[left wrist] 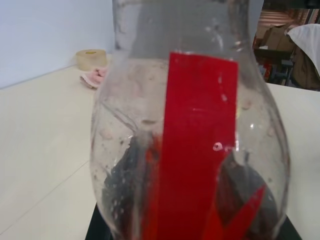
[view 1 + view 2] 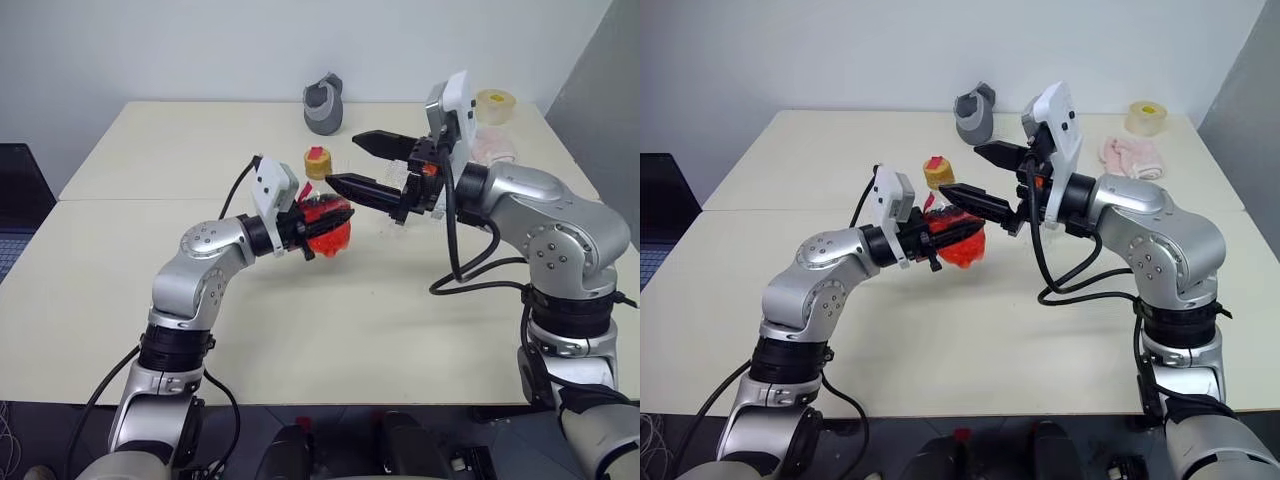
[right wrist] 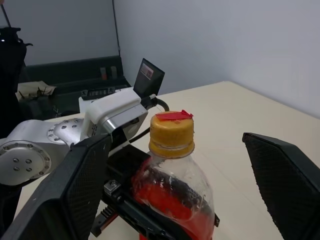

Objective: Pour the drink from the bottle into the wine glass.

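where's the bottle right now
In the left eye view the bottle is mid-table, upright in the shut left gripper, with the open right gripper just right of its yellow cap.

The clear bottle (image 3: pixel 172 190) has a yellow cap (image 3: pixel 171 132), a red strip and a red drink (image 2: pixel 328 235); the surface (image 2: pixel 120 290) is cream; the tools are black.

light: bright, even, soft | shadows: faint on table (image 2: pixel 120 290) | glare: small shiny spots on bottle (image 1: pixel 190 150) | blur: bottle close-up fuzzy in left wrist view
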You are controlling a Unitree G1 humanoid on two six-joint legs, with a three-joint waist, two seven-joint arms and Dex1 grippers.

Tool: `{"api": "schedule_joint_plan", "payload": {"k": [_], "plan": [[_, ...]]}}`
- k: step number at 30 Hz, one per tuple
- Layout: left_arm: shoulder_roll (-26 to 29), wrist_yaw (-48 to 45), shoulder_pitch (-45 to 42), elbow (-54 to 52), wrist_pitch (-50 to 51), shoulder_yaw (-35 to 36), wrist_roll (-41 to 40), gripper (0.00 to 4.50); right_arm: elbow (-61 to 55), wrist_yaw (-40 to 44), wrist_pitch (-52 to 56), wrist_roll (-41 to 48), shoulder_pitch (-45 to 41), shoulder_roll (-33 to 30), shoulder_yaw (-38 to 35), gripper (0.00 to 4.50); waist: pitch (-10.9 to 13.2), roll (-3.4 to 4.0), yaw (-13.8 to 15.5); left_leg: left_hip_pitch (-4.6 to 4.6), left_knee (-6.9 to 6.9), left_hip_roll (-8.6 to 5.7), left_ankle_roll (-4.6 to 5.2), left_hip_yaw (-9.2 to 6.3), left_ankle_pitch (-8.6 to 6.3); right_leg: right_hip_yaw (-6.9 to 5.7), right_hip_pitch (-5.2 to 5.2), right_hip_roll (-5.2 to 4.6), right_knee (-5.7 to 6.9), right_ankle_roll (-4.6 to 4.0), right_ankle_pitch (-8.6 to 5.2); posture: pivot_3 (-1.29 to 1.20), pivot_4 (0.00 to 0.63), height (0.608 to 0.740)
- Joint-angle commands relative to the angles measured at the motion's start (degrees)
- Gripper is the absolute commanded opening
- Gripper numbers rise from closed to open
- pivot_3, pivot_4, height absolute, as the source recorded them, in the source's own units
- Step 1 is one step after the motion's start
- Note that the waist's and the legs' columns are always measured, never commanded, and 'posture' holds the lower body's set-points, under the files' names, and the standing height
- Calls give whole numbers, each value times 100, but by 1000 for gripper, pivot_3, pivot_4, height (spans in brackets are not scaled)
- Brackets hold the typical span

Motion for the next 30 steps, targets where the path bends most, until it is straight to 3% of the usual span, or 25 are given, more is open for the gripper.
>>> {"api": "schedule_joint_plan", "payload": {"k": [1,17,21,30], "plan": [[-37,-30,-154,-118,-169,60,-68,1240,51,-132,-342,-98,-104,233,121,4462,0,0,-1,0,0,0,0,0,0,0,0,0,0,0,0,0,150,740],[-134,-91,-197,-127,-159,-23,-60,1240,1208,-322,-1403,-953,-465,827,379,4462,0,0,-1,0,0,-1,-4,-1,2,1,-1,1,0,0,0,0,150,740],[-113,-88,-174,-142,-155,-6,-63,1240,1100,-247,-1346,-945,-386,710,356,4462,0,0,-1,0,0,-1,-4,-2,2,1,-1,1,0,0,0,0,150,740],[-43,-66,-189,-118,-170,40,-68,1240,603,59,-904,-684,57,-296,24,4462,0,0,5,-1,0,-3,-2,-1,1,1,0,0,-5,0,0,0,150,740]]}}
